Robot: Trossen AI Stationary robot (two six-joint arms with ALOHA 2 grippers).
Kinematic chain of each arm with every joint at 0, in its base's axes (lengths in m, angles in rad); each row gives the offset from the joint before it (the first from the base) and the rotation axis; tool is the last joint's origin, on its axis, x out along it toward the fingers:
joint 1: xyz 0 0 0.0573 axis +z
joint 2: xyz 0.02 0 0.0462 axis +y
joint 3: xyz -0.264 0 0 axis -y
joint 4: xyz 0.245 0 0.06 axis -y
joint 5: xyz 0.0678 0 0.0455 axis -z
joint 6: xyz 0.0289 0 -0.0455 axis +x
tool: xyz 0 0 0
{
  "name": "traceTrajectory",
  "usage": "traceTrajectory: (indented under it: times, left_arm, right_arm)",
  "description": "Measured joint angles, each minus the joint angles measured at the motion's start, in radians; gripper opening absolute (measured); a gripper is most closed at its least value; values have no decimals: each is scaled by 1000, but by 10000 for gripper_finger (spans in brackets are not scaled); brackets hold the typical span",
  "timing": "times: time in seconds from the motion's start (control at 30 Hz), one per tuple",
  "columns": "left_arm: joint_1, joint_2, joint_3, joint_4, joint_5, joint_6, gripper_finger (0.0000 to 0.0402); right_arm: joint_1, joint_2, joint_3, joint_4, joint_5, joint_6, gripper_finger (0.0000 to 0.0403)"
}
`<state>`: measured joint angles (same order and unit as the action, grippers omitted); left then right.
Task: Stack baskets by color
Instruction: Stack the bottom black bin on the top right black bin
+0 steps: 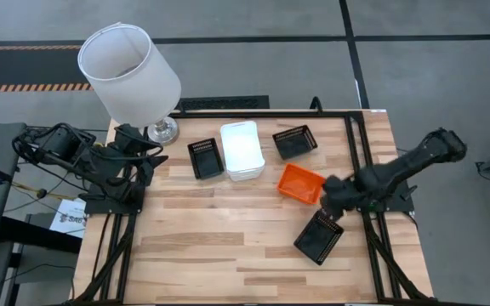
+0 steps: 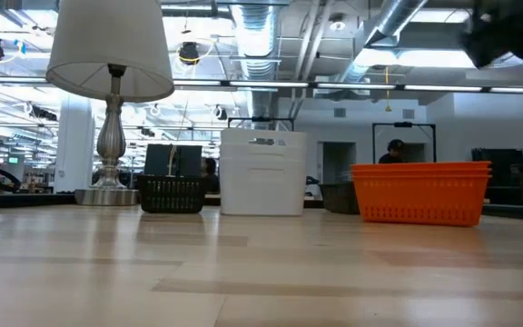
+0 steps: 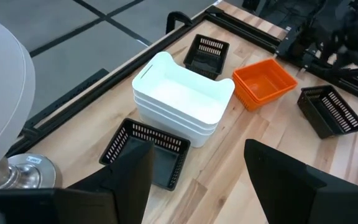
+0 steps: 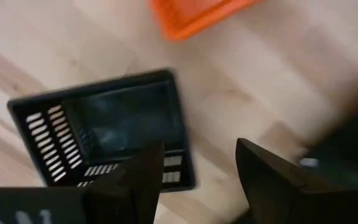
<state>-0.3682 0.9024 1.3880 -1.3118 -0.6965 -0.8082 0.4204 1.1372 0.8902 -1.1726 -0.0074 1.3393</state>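
Note:
On the wooden table stand a white stack of baskets (image 1: 242,150), an orange stack (image 1: 301,184) to its right, and three single black baskets: one left of the white stack (image 1: 205,158), one at the far side (image 1: 295,142), one nearer the front right (image 1: 319,237). Each rests on its base. My right gripper (image 1: 332,204) hangs open, pointing down, between the orange stack and the front black basket (image 4: 104,130), touching neither. My left gripper (image 3: 197,186) waits open at the table's left edge, in front of the lamp's foot, aimed toward the baskets.
A big white lampshade (image 1: 128,72) on a metal lamp foot (image 1: 162,130) stands at the table's far left corner. Black frame rails (image 1: 360,153) run along the right side. Bare wood lies across the table's near half (image 1: 211,255).

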Motion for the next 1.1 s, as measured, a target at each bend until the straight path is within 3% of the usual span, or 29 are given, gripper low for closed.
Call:
traceTrajectory:
  times: [0.17,0.37,0.53,0.67,0.87,1.1]
  left_arm:
    - [0,0,0,0,-8,-1,238]
    - [0,0,0,0,-23,-10,238]
    - [0,0,0,0,-23,-24,238]
    - [0,0,0,0,-24,-26,238]
    - [0,0,0,0,-25,-26,238]
    - [0,0,0,0,-22,-27,238]
  right_arm:
    - [92,4,-132,233,-4,68,217]
    - [110,69,-204,245,-4,80,217]
    - [106,115,-209,279,-16,-7,210]
    - [93,164,-209,308,-59,-68,161]
    - [85,208,-199,320,-119,-105,20]
    - [72,138,-95,306,-167,-136,9]
